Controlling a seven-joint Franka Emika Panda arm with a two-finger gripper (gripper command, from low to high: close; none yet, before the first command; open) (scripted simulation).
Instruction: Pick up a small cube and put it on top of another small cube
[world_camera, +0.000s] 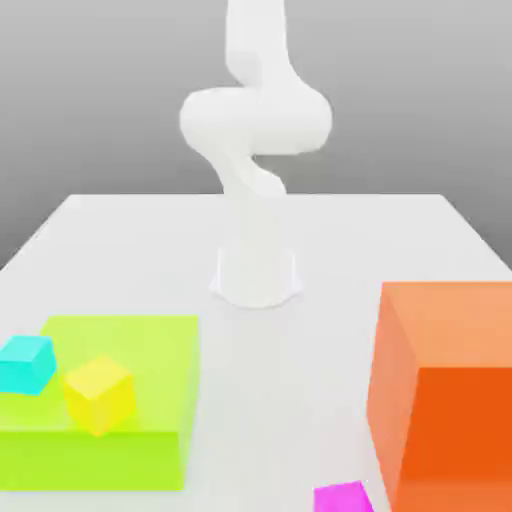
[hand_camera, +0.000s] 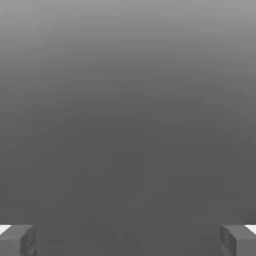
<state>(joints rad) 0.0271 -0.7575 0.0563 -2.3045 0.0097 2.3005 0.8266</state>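
Yellow cube (world_camera: 99, 393), cyan cube (world_camera: 27, 363) sitting apart on green block (world_camera: 120, 440), nothing stacking yet; gripper (hand_camera: 128, 240) hanging spread wide, gripping nothing.

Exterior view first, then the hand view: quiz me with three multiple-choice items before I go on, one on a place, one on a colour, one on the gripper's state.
1. Where does the yellow cube sit?
A. on the green block
B. on the orange block
C. on the bare table beside the arm's base

2. What colour is the small cube at the exterior view's lower edge, beside the orange block?
A. cyan
B. magenta
C. yellow

3. How does the gripper stand?
A. shut on a cube
B. shut with nothing in it
C. open with nothing in it

Key: 1 A, the yellow cube rests on the green block's top near the cyan cube; 2 B, the magenta cube lies there; 3 C, the hand view shows its fingers wide apart with nothing between.
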